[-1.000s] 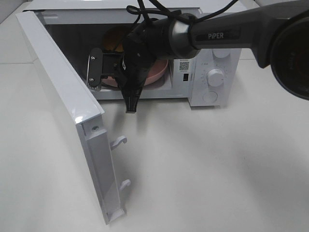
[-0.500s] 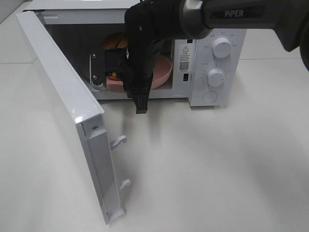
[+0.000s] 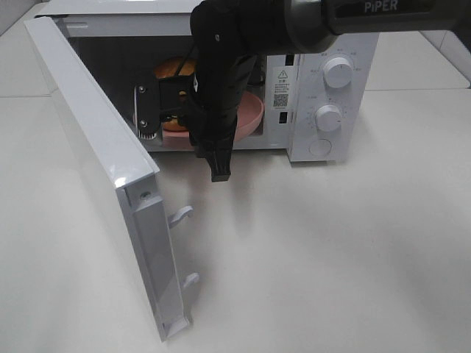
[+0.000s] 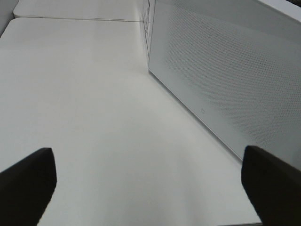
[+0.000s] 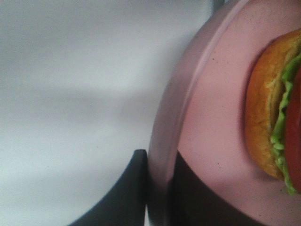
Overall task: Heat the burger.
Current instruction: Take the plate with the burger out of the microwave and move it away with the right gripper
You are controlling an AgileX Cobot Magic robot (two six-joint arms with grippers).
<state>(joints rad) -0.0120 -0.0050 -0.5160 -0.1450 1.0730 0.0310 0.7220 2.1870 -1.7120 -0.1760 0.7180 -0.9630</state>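
The burger (image 3: 171, 70) shows its golden-brown bun inside the open microwave (image 3: 335, 151), on a round pink plate (image 3: 252, 110). In the right wrist view the burger (image 5: 273, 122) lies on its side with green lettuce and red tomato showing. My right gripper (image 5: 157, 162) is shut on the pink plate's rim (image 5: 188, 80), one dark finger on each side. The right arm (image 3: 221, 66) reaches across into the microwave's mouth and hides much of the plate. My left gripper (image 4: 150, 188) is open over the bare table, empty, and out of the exterior high view.
The microwave's door (image 3: 96, 147) stands swung wide open to the left, its latch hooks (image 3: 180, 215) pointing into the room. The left wrist view shows the door's dotted panel (image 4: 225, 70) close by. The control knobs (image 3: 337, 72) are on the microwave's right side.
My right arm's forearm has lifted toward the top of the view and the wrist has turned more upright. The pink plate stays gripped in the microwave's mouth. The left gripper has not moved.
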